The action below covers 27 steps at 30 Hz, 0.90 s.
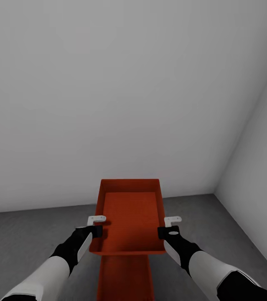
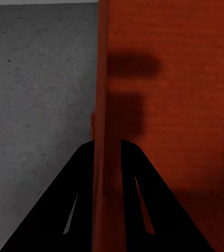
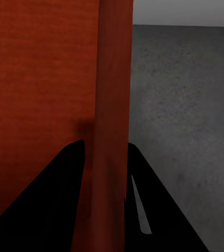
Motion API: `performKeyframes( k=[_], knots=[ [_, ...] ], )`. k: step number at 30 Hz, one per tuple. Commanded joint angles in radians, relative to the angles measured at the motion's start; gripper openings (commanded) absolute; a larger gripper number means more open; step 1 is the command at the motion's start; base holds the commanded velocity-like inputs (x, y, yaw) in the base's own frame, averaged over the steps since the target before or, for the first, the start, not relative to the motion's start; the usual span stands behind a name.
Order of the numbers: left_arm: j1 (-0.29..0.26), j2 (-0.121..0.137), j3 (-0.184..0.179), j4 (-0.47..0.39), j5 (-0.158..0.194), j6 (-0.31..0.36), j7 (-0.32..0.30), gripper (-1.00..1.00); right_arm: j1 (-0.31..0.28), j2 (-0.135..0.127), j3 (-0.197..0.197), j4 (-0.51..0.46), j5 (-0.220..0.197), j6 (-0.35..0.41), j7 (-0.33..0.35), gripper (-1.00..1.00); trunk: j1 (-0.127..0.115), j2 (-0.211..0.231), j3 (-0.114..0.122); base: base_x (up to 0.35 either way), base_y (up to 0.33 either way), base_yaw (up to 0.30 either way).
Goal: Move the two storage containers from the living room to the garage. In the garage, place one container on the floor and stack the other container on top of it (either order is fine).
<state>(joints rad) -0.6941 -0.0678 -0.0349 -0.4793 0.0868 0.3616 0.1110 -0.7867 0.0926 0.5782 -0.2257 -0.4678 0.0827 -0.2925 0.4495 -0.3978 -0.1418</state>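
I am pinching the held container (image 1: 129,217) by its two long side walls: my left gripper (image 1: 96,225) is squeezing one thin wall and my right gripper (image 1: 169,225) the other. The box looks stiff and light, but the smooth walls could slip, so I am gripping both sides evenly. It is hanging just above the other container (image 1: 125,278), which is sitting on the grey floor (image 1: 24,234). Its long way is pointing from me toward the white wall (image 1: 108,104).

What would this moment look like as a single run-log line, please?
place: garage floor | left gripper: shut on upper container | right gripper: shut on upper container | lower container beneath | stacking not released
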Motion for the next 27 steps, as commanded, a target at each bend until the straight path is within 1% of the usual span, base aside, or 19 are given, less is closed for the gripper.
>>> performKeyframes(
  k=[1,11,23,27],
  knots=[
    [-0.001,-0.002,0.016,-0.039,-0.028,0.008,0.014,-1.0,0.0,0.003,-0.009,0.001,-0.013,0.006,-0.105,-1.0,0.0,-0.002,-0.004,0.0,0.0,0.0],
    [-0.001,-0.003,0.017,-0.038,-0.028,0.009,0.015,-1.0,0.0,0.002,-0.009,0.002,-0.013,0.008,-0.105,-1.0,0.0,-0.002,-0.02,0.0,0.0,0.0],
    [-0.001,-0.001,0.017,-0.038,-0.028,0.011,0.015,-1.0,0.0,0.002,-0.009,0.002,-0.014,0.008,-0.104,-1.0,0.046,-0.086,-0.077,0.0,0.0,0.0],
    [-0.001,-0.001,0.017,-0.038,-0.028,0.01,0.014,-1.0,0.0,0.003,-0.009,0.002,-0.014,0.007,-0.104,-1.0,0.046,-0.086,-0.083,0.0,0.0,0.0]
  ],
)
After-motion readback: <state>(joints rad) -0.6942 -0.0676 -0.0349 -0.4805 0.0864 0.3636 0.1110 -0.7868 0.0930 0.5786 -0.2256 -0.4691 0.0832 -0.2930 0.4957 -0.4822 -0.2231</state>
